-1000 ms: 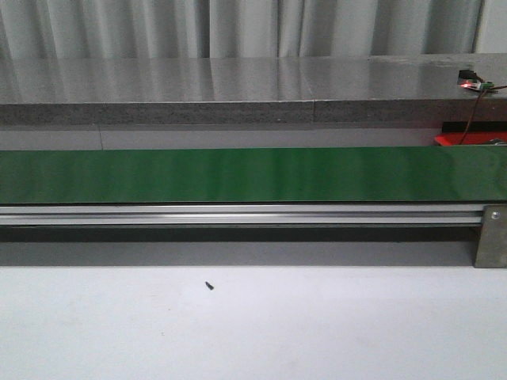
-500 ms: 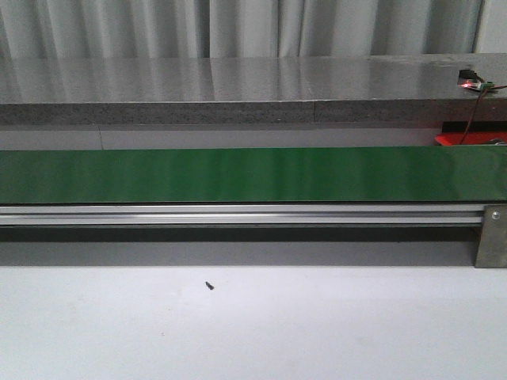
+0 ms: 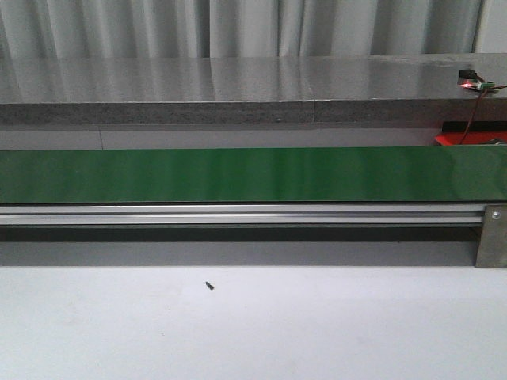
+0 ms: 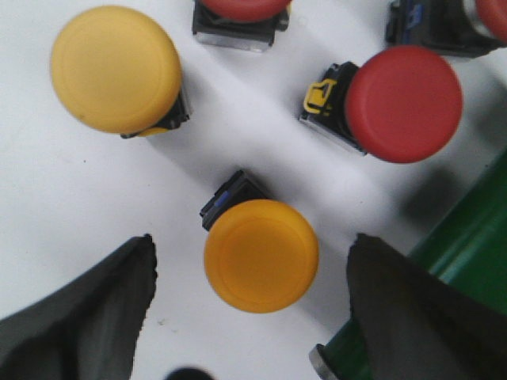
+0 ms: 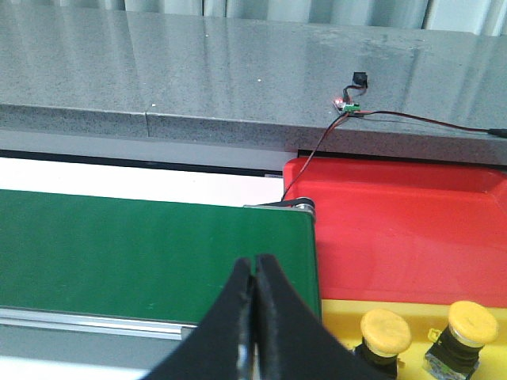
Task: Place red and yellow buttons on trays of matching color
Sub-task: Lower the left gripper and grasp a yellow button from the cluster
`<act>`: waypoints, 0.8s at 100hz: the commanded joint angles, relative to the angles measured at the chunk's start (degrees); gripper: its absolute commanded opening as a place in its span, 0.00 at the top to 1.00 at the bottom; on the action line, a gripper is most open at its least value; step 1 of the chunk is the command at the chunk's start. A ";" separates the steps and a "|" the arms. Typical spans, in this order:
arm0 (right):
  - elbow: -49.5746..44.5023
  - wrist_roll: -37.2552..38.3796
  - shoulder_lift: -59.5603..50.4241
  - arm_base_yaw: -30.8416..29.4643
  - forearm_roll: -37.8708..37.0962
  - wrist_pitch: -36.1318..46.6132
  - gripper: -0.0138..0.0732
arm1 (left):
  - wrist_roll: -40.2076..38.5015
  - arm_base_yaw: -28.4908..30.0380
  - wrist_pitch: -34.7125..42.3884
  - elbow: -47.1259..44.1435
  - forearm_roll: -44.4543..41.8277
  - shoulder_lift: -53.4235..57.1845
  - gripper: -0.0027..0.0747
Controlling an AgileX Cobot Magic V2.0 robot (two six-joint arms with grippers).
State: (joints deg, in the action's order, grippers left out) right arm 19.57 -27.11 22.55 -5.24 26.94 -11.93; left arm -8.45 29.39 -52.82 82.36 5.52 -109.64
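In the left wrist view my left gripper (image 4: 252, 255) is open above a white surface, and a yellow button (image 4: 261, 255) lies between its fingers without touching them. Another yellow button (image 4: 116, 68) and a red button (image 4: 402, 103) lie farther off, with parts of more red ones at the frame edge (image 4: 242, 9). In the right wrist view my right gripper (image 5: 255, 265) is shut on nothing, over the green belt (image 5: 150, 253). Beside it are the red tray (image 5: 404, 237) and the yellow tray (image 5: 495, 368), which holds two yellow buttons (image 5: 385, 330) (image 5: 472, 321). Neither gripper shows in the front view.
The green conveyor belt (image 3: 238, 174) runs across the front view on an aluminium rail (image 3: 238, 214), with a grey stone ledge (image 3: 238, 91) behind. A corner of the red tray (image 3: 467, 138) shows at the right. A small sensor with wires (image 5: 348, 103) sits on the ledge.
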 commanded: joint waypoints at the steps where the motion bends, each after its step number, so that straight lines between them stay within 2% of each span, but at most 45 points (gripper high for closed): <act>1: 1.45 -0.46 0.13 0.17 0.23 3.58 0.92 | 0.10 0.38 0.37 1.88 0.76 1.64 0.32; 26: 1.45 -0.46 0.13 0.17 0.23 3.58 0.92 | 0.36 0.38 2.66 1.88 0.50 0.87 0.34; 38: 1.45 -0.46 0.13 0.17 0.23 3.58 0.92 | 0.36 0.38 2.75 1.88 0.41 0.31 0.45; 57: 1.45 -0.46 0.13 0.17 0.23 3.58 0.92 | 0.36 0.38 3.15 1.88 0.41 0.33 0.71; 67: 1.45 -0.46 0.13 0.17 0.23 3.58 0.92 | 0.49 0.38 3.15 1.88 0.41 0.33 0.77; 80: 1.45 -0.46 0.13 0.17 0.23 3.58 0.92 | 0.89 0.38 2.82 1.88 0.26 1.42 0.77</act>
State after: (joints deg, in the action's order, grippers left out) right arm 19.57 -27.11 22.43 -5.24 26.94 -11.93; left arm -8.00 29.39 -51.20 82.58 5.52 -111.74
